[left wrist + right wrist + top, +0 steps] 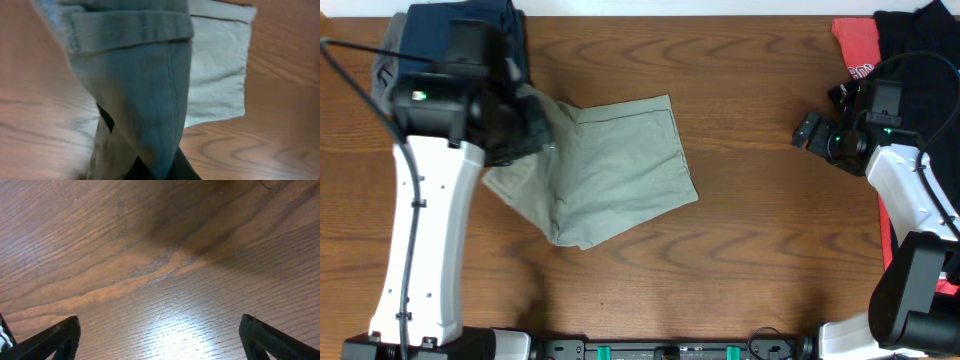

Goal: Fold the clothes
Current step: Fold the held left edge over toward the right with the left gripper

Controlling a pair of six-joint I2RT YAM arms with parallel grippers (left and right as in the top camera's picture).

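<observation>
The pale khaki shorts [610,170] lie partly folded left of the table's middle. My left gripper [525,125] is shut on the shorts' upper left part and lifts it off the table. In the left wrist view the held cloth [150,90] hangs from the jaws [160,172], with a belt-loop band and a strip of light blue lining at the top. My right gripper [810,132] is open and empty over bare wood at the right; its finger tips show at the bottom corners of the right wrist view [160,340].
A navy-blue folded garment [470,30] lies at the back left under my left arm. A red printed shirt [855,50] and a black shirt [920,40] lie at the back right. The brown wooden table [750,250] runs to the front edge.
</observation>
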